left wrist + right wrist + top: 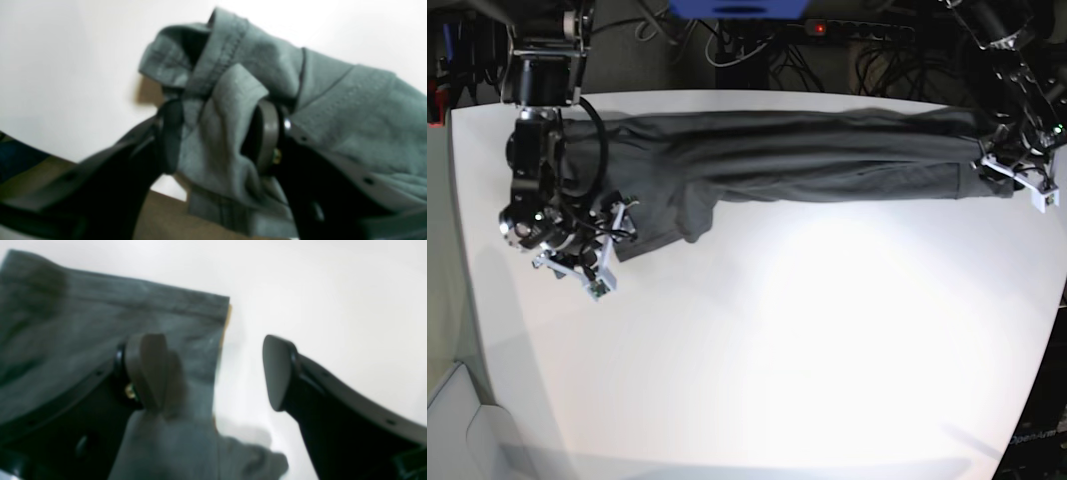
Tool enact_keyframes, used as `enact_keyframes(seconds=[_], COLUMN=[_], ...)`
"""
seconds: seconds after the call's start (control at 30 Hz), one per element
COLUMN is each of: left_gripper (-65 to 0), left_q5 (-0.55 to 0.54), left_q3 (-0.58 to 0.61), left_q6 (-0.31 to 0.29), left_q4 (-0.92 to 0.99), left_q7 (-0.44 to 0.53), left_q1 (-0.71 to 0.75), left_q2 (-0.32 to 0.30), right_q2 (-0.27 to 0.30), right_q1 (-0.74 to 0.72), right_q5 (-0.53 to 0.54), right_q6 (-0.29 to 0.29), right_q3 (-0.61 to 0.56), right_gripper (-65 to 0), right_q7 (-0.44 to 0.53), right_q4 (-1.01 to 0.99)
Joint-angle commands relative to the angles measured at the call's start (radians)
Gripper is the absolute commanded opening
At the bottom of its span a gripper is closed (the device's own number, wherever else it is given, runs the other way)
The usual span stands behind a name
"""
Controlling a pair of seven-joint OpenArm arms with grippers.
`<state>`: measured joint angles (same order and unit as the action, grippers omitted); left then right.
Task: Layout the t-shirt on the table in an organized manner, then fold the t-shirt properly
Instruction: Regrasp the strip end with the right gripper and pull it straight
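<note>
The dark grey t-shirt [807,155] lies stretched in a long band across the far part of the white table [777,350]. At the band's right end in the base view, my left gripper [994,165] holds the cloth. The left wrist view shows that gripper [218,133] part open around a bunched fold of the t-shirt [333,110], lifted off the table [66,66]. At the band's left end my right gripper [617,228] stands open. In the right wrist view one of its fingers [146,370] rests over the t-shirt's [100,323] corner, while the other hangs over bare table [333,290].
Cables and a power strip [857,30] with a red light run behind the table's far edge. The table's left edge [457,250] drops to the floor beside my right arm. In the left wrist view the table's rim and brown floor [166,216] show below the gripper.
</note>
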<state>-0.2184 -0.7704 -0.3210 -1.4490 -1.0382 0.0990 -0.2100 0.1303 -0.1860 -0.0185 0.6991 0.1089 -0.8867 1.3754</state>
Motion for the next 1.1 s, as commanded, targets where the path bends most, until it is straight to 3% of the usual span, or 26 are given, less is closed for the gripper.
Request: enact_keyframes(seconds=[0.0,0.3,0.63,0.8,1.07], left_gripper=[-34.3,-34.3,-34.5,-34.5,-34.4], left_q5=[-0.003,-0.003,-0.003,-0.003,-0.003], left_q3=[-0.002,-0.002,-0.002,-0.004,-0.002], left_q6=[0.001,0.001,0.001,0.001,0.001], left_q4=[-0.014,-0.012,-0.009,-0.008,-0.008], left_q7=[-0.004,-0.004,-0.004,-0.004,-0.004], left_q1=[-0.005,-0.006,-0.008,-0.011,-0.022], left_q2=[-0.010,-0.010,-0.010,-0.010,-0.010], right_q2=[0.006,0.004,0.004,0.004,0.002], right_q1=[-0.031,-0.040,-0.039,-0.007,0.125], right_q5=[0.012,0.012,0.012,0.012,0.015], right_q6=[-0.001,-0.001,-0.001,-0.001,-0.001], right_q3=[0.001,0.001,-0.002,0.002,0.005], right_gripper=[-20.6,-23.1,-64.2,-65.0,-65.0], right_q7=[0.036,0.122,0.120,0.107,-0.030], right_q4=[0.000,-0.113,-0.144,0.009,0.376])
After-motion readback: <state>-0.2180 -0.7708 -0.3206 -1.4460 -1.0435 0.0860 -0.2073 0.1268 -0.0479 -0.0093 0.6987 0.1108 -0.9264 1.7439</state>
